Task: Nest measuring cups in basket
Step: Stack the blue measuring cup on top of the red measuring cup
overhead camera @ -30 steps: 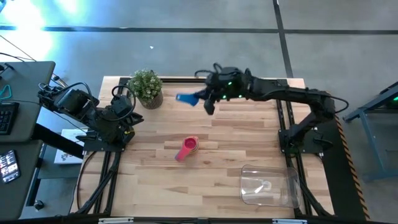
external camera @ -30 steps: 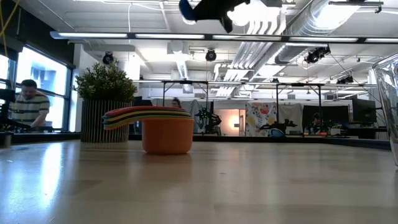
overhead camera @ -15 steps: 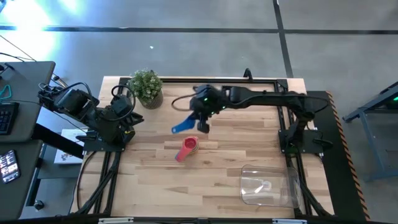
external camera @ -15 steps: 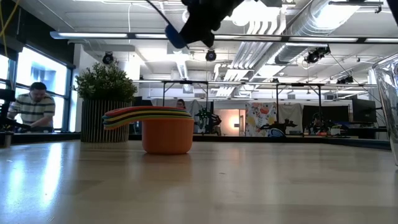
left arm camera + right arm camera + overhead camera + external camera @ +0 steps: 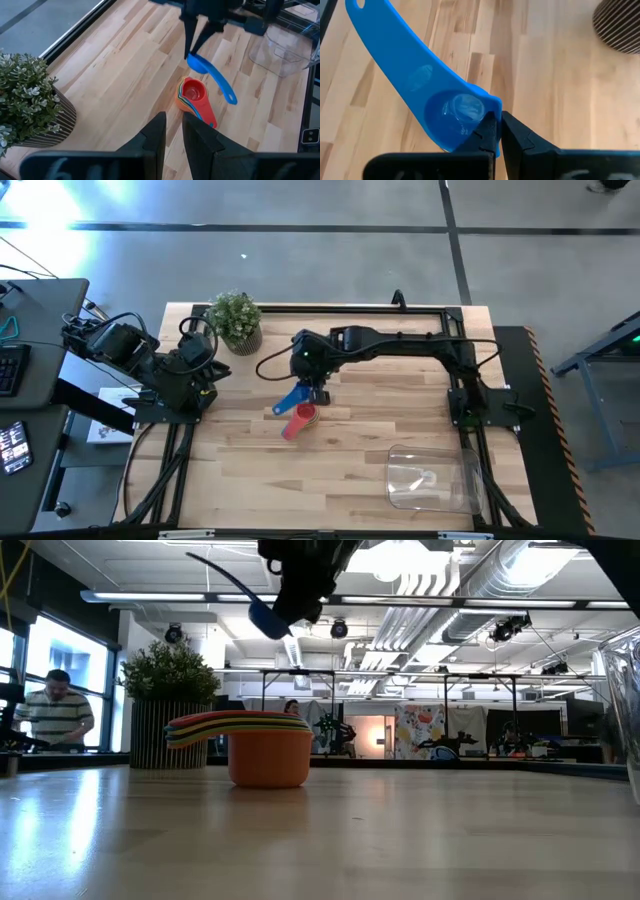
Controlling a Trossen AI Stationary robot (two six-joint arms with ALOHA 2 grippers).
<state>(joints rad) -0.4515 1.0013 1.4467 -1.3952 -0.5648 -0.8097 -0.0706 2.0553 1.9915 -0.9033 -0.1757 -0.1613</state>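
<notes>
A nested stack of measuring cups [image 5: 300,420], red on top with an orange bowl at the bottom [image 5: 268,755], rests on its bowl at mid-table. My right gripper [image 5: 313,387] hangs just above it, toward the far side, shut on a blue measuring cup [image 5: 290,400]. The clear basket [image 5: 432,478] stands at the near right, with a pale object showing inside. My left gripper [image 5: 173,125] waits at the table's left, its fingers a narrow gap apart and holding nothing. My right gripper pinches the blue cup's bowl rim [image 5: 491,104] on the side away from the handle, one finger over the bowl's inside and one outside. The fingers slant down from the table's right. The cup is lifted clear, tilted, and its handle [image 5: 385,45] points away from the gripper.
A potted green plant [image 5: 237,320] stands at the far left of the table. Black rails run along the table's far and side edges. Bare wood lies between the stack and the basket. A person [image 5: 55,715] sits in the room beyond the table.
My right gripper has come from the table's far side toward the near left and down, to just above the stack, staying shut on the blue cup. It has tipped further downward and rolled, and the cup's handle has swung from pointing left to pointing near-left.
</notes>
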